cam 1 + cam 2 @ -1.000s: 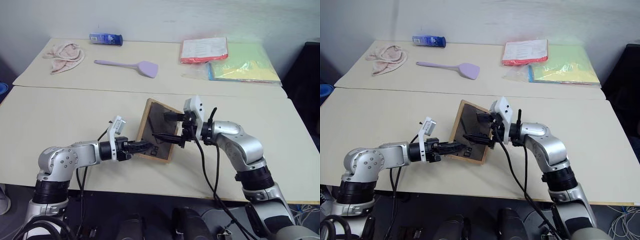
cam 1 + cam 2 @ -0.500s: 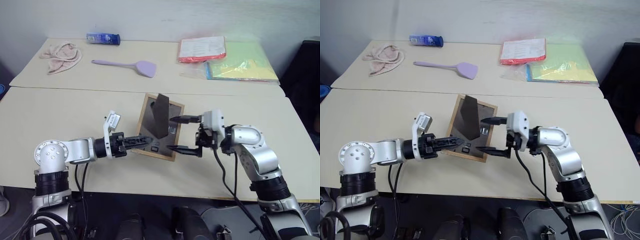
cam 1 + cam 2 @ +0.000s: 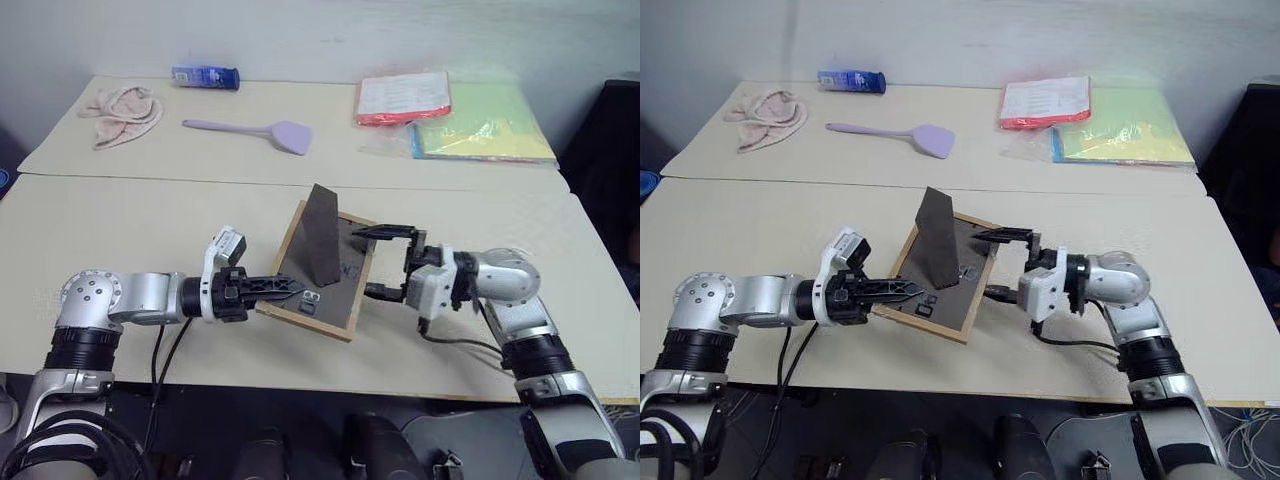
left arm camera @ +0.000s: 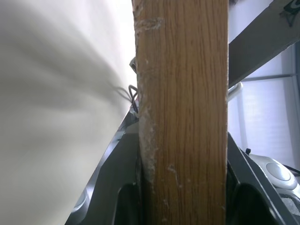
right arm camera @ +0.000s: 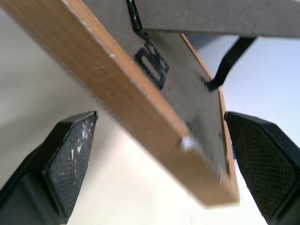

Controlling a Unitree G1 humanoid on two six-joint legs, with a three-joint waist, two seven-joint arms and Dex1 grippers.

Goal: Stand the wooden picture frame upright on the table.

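Observation:
The wooden picture frame [image 3: 348, 275] is tilted above the table [image 3: 150, 220], dark grey back panel up. Its easel leg [image 3: 322, 240] juts up from the back. My left gripper [image 3: 298, 292] is shut on the frame's near left wooden edge [image 4: 183, 117], which sits between both fingers in the left wrist view. At the frame's right edge my right gripper [image 3: 364, 262] stands open. One of its fingers [image 5: 65, 159] sits on each side of the wooden rim [image 5: 140, 117], and neither touches it. The picture face is hidden underneath.
On the far table lie a pink cloth [image 3: 125, 105], a blue packet [image 3: 205, 77], a lilac spatula [image 3: 255, 128], a red-edged stack of papers [image 3: 405, 98] and green and yellow folders [image 3: 485, 130]. A seam joins the two tables behind the frame.
The easel leg has swung out from the back panel. My right gripper has let go of it, drawn back to the right and rolled. My left wrist has rolled, tipping the frame.

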